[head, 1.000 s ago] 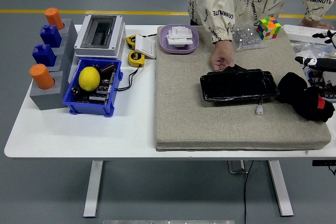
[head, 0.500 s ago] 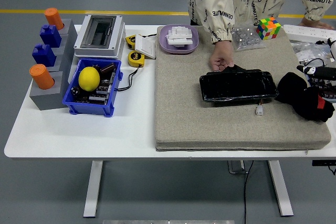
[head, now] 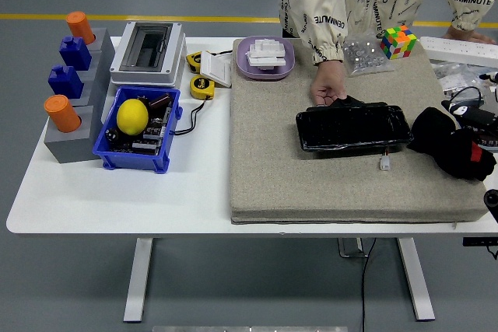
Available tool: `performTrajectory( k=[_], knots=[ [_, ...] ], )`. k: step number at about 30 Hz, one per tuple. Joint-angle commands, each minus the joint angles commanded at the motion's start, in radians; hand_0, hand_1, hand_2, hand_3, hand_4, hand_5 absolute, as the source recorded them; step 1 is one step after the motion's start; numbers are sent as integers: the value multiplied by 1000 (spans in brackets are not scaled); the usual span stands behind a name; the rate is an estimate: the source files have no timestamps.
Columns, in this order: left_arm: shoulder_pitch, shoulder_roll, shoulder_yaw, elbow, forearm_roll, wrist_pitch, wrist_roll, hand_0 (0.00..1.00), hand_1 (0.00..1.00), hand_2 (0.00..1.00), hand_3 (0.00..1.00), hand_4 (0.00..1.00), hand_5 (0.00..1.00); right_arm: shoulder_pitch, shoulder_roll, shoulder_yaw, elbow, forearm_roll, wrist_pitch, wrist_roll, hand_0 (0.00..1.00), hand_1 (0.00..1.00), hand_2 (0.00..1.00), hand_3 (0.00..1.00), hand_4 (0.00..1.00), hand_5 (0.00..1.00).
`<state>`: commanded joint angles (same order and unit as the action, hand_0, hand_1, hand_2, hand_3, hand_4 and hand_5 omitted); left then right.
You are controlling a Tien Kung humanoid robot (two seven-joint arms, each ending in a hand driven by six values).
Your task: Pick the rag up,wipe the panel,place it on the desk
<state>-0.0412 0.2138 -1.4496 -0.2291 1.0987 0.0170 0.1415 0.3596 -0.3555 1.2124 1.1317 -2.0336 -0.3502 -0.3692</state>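
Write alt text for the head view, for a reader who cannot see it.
A black panel lies on a grey mat on a white table, a person's hand holding its far edge, with a black rag bunched just to its right. A blue bin holding a lemon sits at left.

- The scene is bright and evenly lit; the light seems to fall from above.
- The white rectangular table (head: 117, 192) shows no blown-out patch, and shadows on it are short and soft, hugging the base of the blue plastic bin (head: 136, 153).
- The glossy black rectangular panel (head: 352, 127) carries pale streaks of reflected light along its wrinkled wrapping.
- The crumpled black cloth rag (head: 451, 145) reads as a near-featureless dark mass; its folds are hard to tell.
- Focus is sharp across the frame, without visible motion blur.
- Straight edges of the grey felt mat (head: 350, 184) bend only slightly.
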Motion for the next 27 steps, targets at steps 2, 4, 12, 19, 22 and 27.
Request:
performTrajectory(
  k=[2,4,12,19,22,27],
  knots=[
    [0,0,-1,0,0,0,0,607,641,655,560,628,442,5,5,-8,-25,10,-19,21,839,774,819,790,998,667],
    [0,0,-3,0,2,0,0,607,641,655,560,628,442,13,5,-21,-57,25,-39,52,839,774,819,790,998,667],
    [1,-2,-3,0,1,0,0,607,641,655,560,629,443,33,15,-38,-137,62,-81,124,838,772,819,799,998,665],
    [2,-4,-6,1,1,0,0,607,641,655,560,628,440,29,25,-39,-171,81,-77,152,834,768,817,796,998,663],
    [3,-5,-6,2,0,0,0,607,641,655,560,628,440,30,29,-50,-185,87,-66,156,834,768,817,796,998,663],
    [0,-6,-5,0,0,-1,0,607,641,655,560,628,442,36,34,-69,-213,96,-47,158,827,760,799,775,998,665]
  ],
)
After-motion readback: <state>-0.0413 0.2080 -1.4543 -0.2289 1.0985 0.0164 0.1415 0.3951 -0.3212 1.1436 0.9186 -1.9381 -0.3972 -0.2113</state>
